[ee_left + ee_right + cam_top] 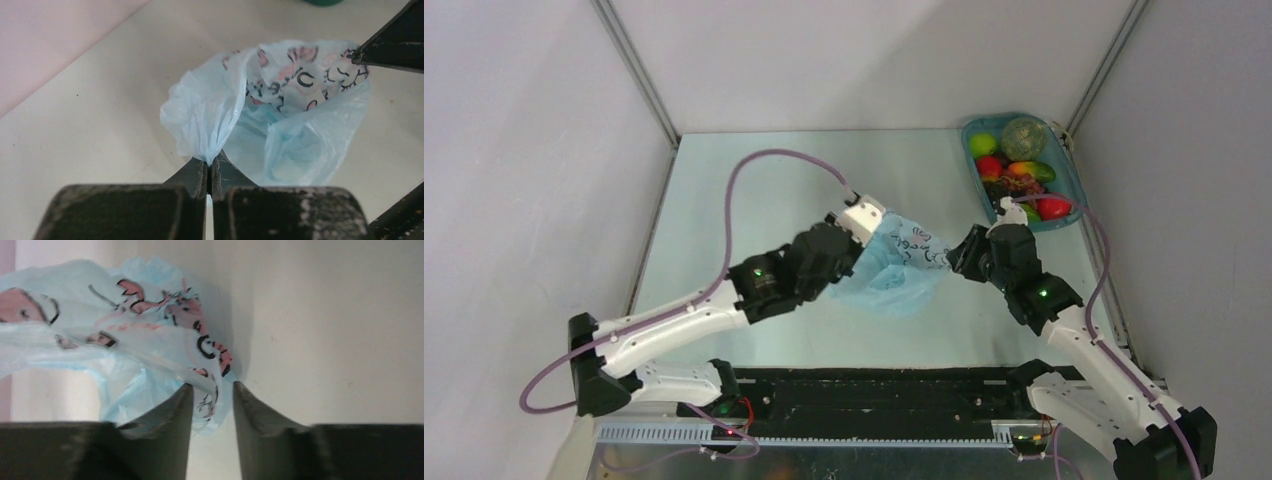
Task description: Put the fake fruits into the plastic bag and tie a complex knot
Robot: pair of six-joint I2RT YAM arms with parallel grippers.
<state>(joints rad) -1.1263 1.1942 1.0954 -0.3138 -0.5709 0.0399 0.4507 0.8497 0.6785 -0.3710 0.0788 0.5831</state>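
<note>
The left gripper (210, 163) pinches the bag's (894, 275) left rim, the right gripper (212, 388) straddles its right rim with fingers spread, and the fruits (990, 166) lie right of the bag, nearer that arm.

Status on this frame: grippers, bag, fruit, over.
Left gripper shut on plastic bag rim. Right gripper open, fingers astride the printed edge. Fake fruits in teal tray, far right. Nothing seen blocking.

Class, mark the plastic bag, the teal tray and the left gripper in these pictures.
plastic bag (889, 285), top external view, on its crumpled blue film.
teal tray (1060, 165), top external view, on its bare right wall.
left gripper (210, 161), left wrist view, midway between its fingertips, shut on the bag's fold.
</note>
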